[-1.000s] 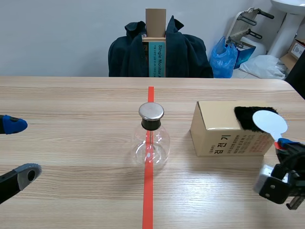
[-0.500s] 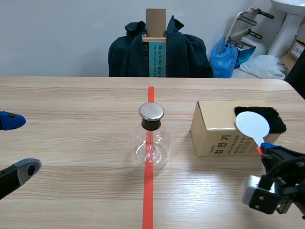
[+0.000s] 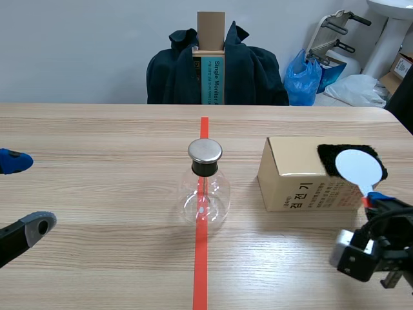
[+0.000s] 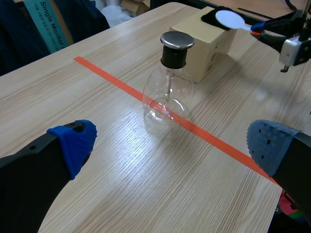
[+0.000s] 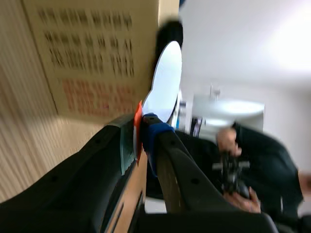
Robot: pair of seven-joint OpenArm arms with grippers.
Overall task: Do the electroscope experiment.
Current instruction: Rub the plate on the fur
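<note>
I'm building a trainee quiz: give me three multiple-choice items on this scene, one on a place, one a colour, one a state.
1. Where does the glass flask stand? A in a tray; B on the red tape line; C in a drawer.
2. What colour is the paddle's disc? A green; B black; C white.
3. How is the left end effector? A open; B shut on a cup; C shut on nothing.
Answers: B, tape runs under its base; C, the disc shows white; A, fingers stand wide apart, nothing between.
</note>
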